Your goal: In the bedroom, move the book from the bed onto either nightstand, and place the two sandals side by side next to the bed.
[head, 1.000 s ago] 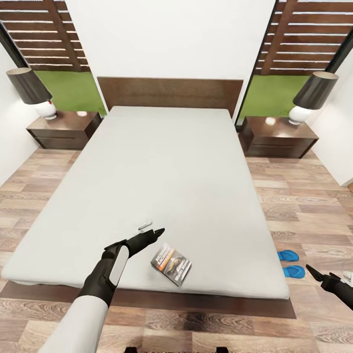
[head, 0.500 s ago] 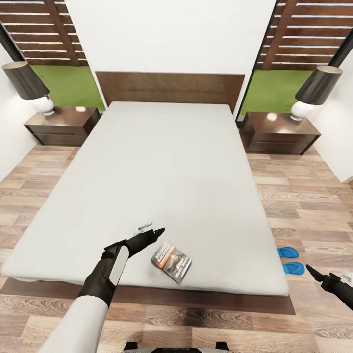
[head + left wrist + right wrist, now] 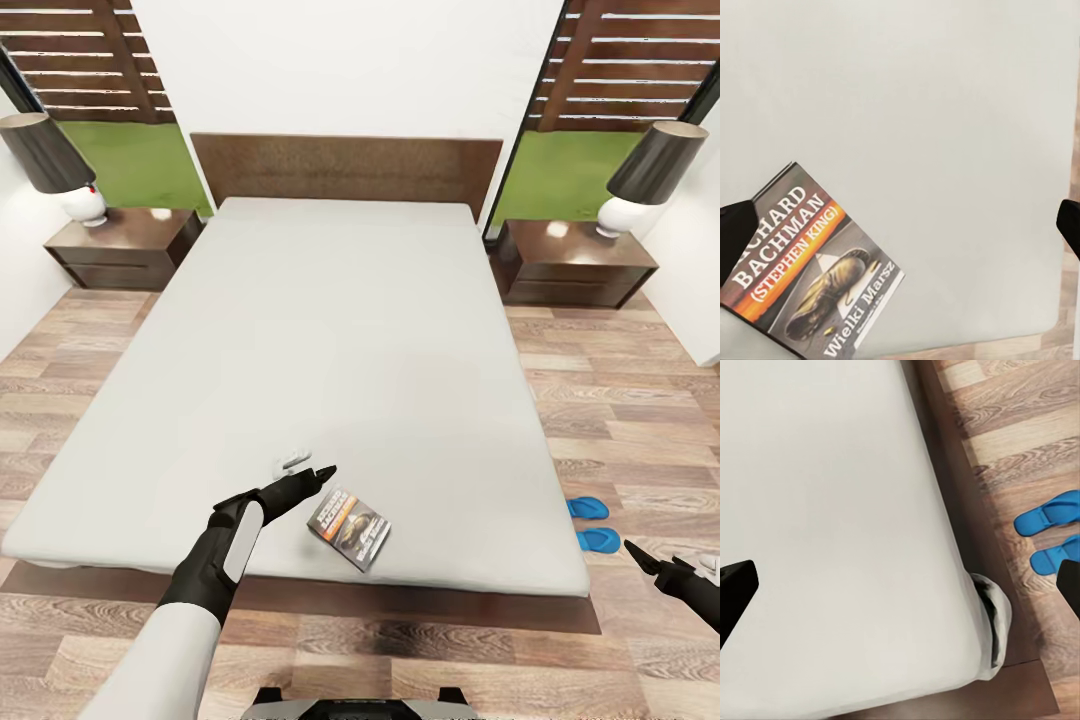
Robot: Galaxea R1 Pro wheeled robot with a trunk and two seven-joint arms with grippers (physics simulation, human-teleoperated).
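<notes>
The book (image 3: 349, 527) lies flat on the bed (image 3: 340, 340), near the foot edge of the pale grey mattress, cover up and rotated at an angle to that edge. The left tool (image 3: 318, 471) hovers over the mattress just beside the book's upper left corner, pointing mostly to the right across the bed. In the left wrist view the book (image 3: 806, 274) sits against one dark fingertip (image 3: 733, 229), with the other fingertip well apart at the opposite edge of the frame; the jaws stand wide open and hold nothing. The cover reads "Richard Bachman (Stephen King)" in white over an orange band, above a picture of a boot.

The right tool (image 3: 655, 565) is over the wood-plank floor (image 3: 640, 420) off the bed's right side, near the foot corner. Its fingers are spread wide in the right wrist view and it grips nothing.

The two sandals (image 3: 592, 524) lie side by side on the floor just beside the bed's right edge, near the right tool. The right wrist view shows the sandals (image 3: 1054, 534) close to the dark frame.

A nightstand (image 3: 122, 247) stands at each side of the headboard, the other nightstand (image 3: 577, 262) on the right, each carrying a lamp (image 3: 58, 165).
</notes>
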